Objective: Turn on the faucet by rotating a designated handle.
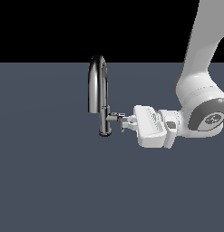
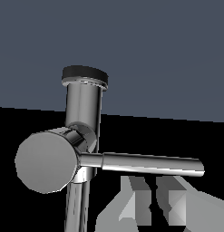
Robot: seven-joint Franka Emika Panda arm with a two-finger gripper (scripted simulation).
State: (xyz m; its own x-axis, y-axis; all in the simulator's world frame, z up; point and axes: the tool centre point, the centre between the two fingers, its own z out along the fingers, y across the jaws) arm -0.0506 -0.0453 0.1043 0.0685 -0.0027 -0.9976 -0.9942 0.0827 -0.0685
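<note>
The chrome faucet (image 1: pixel 103 118) stands upright in the exterior view, its arched spout (image 1: pixel 97 77) curving up and over toward that view's left. A short stub carrying the handle (image 1: pixel 115 116) branches from the stem toward that view's right. My gripper (image 1: pixel 124 123) reaches in level from the right, its fingertips right at the handle's end. In the wrist view the handle (image 2: pixel 145 163) is a thin chrome lever running out from a round cap (image 2: pixel 45 159) on the stem (image 2: pixel 84 108). My gripper (image 2: pixel 152 206) sits just beside the lever, fingers (image 2: pixel 133 201) slightly apart and holding nothing. Whether they touch it, I cannot tell.
The faucet's dark round base (image 2: pixel 85 74) rests on a flat blue-grey floor (image 1: pixel 50 181). My white arm (image 1: pixel 202 90) rises at the exterior view's right. Nothing else shows around the faucet.
</note>
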